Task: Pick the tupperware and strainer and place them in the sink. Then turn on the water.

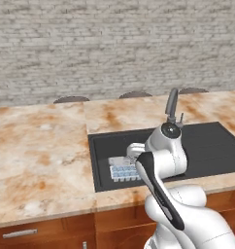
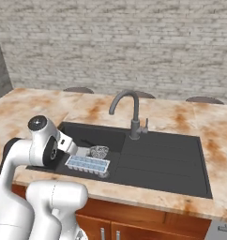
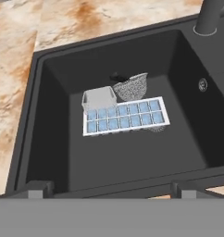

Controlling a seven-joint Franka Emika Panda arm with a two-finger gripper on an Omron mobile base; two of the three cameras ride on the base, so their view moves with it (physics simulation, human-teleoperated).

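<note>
Fingers [image 3: 112, 190] wide open, nothing held and nothing touched. In the hand view the two dark tips sit far apart at the near rim of the sink [image 3: 49, 152], looking down into the basin, clear of everything inside.

An ice cube tray is in the sink, lying flat on the basin floor with its blue-square grid face up. It sits toward the basin's near wall in the right base view [image 2: 88, 164], and shows just left of the arm in the left base view [image 1: 123, 170].

Strainer [image 3: 131, 86] is also in the sink, on the far side of the tray, touching or overlapping its far edge; mesh bowl tilted, dark handle poking away from the tray. The right base view puts it [image 2: 99, 151] between the tray and the faucet [image 2: 129, 112].

The tupperware, a small pale box-like piece [image 3: 99, 99], sits at the tray's far edge, just beside the strainer.

Faucet stands behind the basin, at the start of the flat side section, spout arching over the basin. Marbled worktop [image 1: 41, 146] surrounds the sink.
</note>
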